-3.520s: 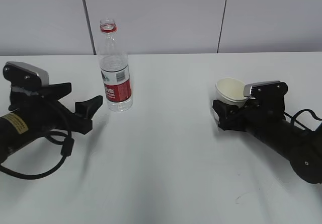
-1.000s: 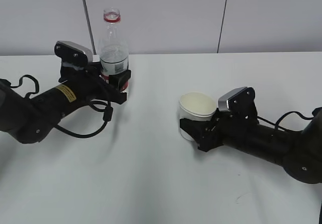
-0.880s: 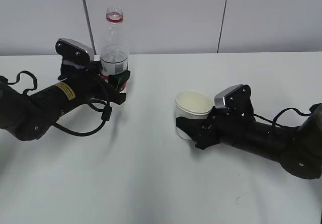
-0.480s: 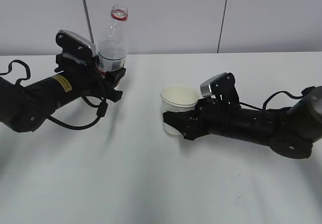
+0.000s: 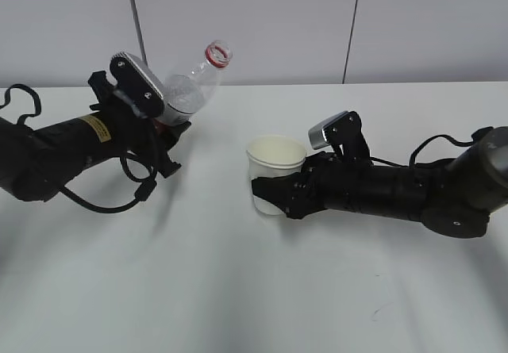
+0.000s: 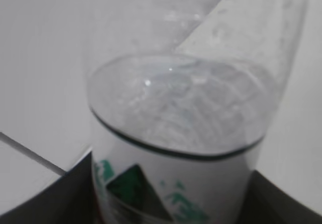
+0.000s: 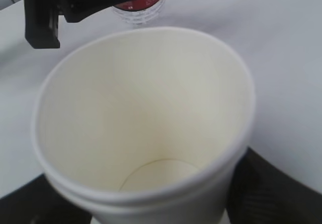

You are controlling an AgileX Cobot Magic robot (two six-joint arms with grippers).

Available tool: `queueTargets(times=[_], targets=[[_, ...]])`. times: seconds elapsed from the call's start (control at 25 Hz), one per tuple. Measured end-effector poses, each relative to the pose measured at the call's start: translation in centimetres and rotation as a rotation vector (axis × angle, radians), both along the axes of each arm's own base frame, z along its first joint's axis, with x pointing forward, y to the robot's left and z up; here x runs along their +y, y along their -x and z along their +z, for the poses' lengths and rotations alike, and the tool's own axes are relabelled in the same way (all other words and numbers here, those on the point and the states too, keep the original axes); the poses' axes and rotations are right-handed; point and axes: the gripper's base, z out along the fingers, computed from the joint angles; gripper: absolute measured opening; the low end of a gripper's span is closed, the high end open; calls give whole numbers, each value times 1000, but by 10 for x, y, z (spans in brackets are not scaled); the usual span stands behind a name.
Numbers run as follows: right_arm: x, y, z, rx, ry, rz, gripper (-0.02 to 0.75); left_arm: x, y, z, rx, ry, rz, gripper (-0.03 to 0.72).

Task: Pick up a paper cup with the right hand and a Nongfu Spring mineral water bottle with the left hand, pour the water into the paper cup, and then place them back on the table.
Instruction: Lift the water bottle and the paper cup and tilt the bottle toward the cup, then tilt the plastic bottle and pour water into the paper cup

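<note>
white table (image 5: 238, 289) | left hand (image 5: 155, 131) grips tilted, part-full bottle (image 5: 186, 91) | right hand (image 5: 278, 198) clasps empty cup (image 5: 274, 159)

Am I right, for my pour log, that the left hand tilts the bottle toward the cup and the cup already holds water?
Not quite: the paper cup is dry and empty, as the right wrist view shows. The left hand does tilt the bottle toward it.

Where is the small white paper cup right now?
In the exterior view the small white paper cup sits upright near the middle, held in the right gripper, right of the tilted clear plastic water bottle.
</note>
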Motion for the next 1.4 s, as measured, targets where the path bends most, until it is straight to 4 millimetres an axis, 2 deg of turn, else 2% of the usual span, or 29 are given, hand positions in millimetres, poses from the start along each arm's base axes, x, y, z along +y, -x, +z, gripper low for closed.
queueTargets(times=[0.76,1.4], targets=[[1,2,-1,1,14,28,507,-7,3,-1,-164,-317,-118,429],[2,3,-1,-2,16,40,507,-4,1,0,-281,-529,-140,429]])
